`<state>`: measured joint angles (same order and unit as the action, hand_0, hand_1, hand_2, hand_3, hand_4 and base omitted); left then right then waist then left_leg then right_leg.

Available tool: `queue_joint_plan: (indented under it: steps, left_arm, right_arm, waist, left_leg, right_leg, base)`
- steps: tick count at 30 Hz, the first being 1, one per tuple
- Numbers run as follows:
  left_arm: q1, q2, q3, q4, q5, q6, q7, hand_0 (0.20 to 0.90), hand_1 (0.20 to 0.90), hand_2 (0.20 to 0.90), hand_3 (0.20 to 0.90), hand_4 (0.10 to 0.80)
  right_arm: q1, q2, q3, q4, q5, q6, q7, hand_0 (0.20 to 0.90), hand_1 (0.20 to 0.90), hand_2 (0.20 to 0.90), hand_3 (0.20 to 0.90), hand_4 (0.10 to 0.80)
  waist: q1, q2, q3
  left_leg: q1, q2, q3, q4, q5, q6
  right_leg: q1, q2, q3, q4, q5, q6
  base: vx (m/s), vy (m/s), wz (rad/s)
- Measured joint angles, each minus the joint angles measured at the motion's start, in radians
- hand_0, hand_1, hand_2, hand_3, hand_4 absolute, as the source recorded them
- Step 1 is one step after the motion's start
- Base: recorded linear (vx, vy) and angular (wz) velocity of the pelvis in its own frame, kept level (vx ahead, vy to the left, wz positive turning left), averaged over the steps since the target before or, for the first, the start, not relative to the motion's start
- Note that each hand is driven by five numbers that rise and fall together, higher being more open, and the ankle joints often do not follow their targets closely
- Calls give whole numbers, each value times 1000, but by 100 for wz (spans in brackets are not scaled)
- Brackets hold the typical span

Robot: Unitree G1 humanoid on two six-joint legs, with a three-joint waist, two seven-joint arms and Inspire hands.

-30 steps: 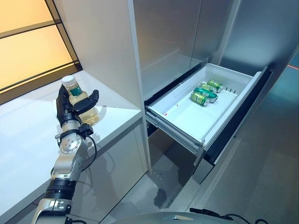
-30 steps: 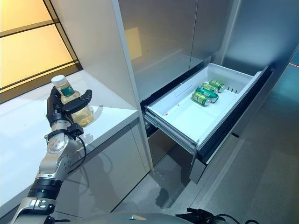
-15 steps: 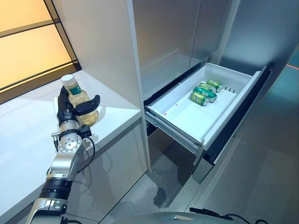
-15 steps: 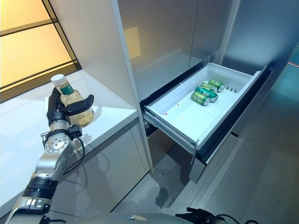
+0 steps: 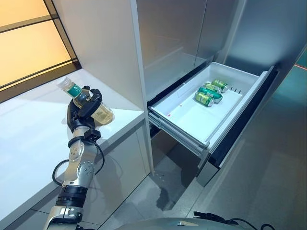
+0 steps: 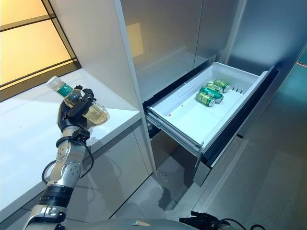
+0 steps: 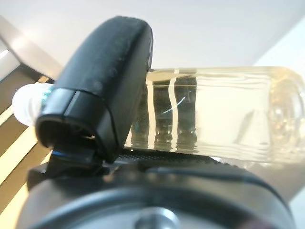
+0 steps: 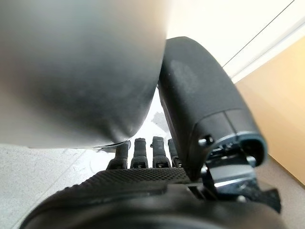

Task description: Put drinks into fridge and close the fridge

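Clear-plastic bottle point(image 5: 91, 105) gripped in left robot hand point(image 5: 82, 111) above white table point(image 5: 33, 134), long axis tilted, cap away from open fridge drawer point(image 5: 201, 115) on its right. Right robot hand point(image 8: 143, 157): fingers straight, empty.

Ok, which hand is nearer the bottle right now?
Left. The left hand is wrapped around the bottle, holding it tilted above the white counter. The right hand shows only in its own wrist view, holding nothing, with no bottle in sight.

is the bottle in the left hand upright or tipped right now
Tipped. The bottle lies slanted in the left hand, its white cap up toward the window and its base toward the open fridge drawer.
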<state>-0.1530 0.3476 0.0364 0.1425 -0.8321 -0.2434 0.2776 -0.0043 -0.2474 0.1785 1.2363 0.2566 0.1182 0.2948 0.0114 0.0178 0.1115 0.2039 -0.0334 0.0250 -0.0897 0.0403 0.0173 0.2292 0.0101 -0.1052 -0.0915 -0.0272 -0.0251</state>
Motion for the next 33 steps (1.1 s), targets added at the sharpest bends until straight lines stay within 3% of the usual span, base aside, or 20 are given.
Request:
queue_joint_plan:
  steps: [7,12,20,23,26,33]
  left_arm:
    - [0,14,1,-54,87,-3,-3,300,300,300,200,100]
    - [0,48,0,-117,85,-3,-60,300,300,300,200,100]
    - [-27,79,-25,-276,20,-3,-226,300,300,300,200,100]
    - [-54,101,-62,-276,-19,-3,-272,300,300,300,200,100]
    - [-63,103,-111,-276,-60,-3,-330,300,300,300,200,100]
    - [-63,104,-167,-276,-91,-2,-441,300,300,300,200,100]
  right_arm:
    - [-3,6,0,-4,0,-18,0,900,900,900,900,800]
    - [5,3,25,-33,-6,-90,-2,900,900,900,900,800]
    - [60,-27,156,-332,-42,-110,34,900,900,900,900,800]
    - [67,-22,187,-461,-24,-69,96,900,900,900,900,800]
    - [67,-7,204,-586,76,26,174,900,900,900,900,800]
    - [71,-6,230,-805,502,292,311,900,900,900,900,800]
  waist:
    - [-9,-12,20]
    - [-11,-15,22]
    - [-35,-21,29]
    - [-41,-17,32]
    - [-46,-10,36]
    - [-45,-10,36]
  left_leg:
    - [0,0,1,0,0,0]
    - [-2,0,1,0,0,0]
    - [-2,1,2,1,0,0]
    - [-2,2,8,1,0,0]
    - [-2,2,11,1,0,0]
    - [-3,2,11,1,0,0]
  right_leg:
    - [-1,0,3,0,1,0]
    - [-4,0,5,0,1,0]
    - [-4,1,8,0,2,1]
    - [-5,2,10,0,3,0]
    - [-6,2,12,0,4,2]
    - [-8,2,12,0,4,2]
  base:
    - [0,0,0]
    - [0,0,0]
    - [-15,-33,-1]
    - [-11,-26,-1]
    - [-13,-36,-3]
    - [-9,-1,0]
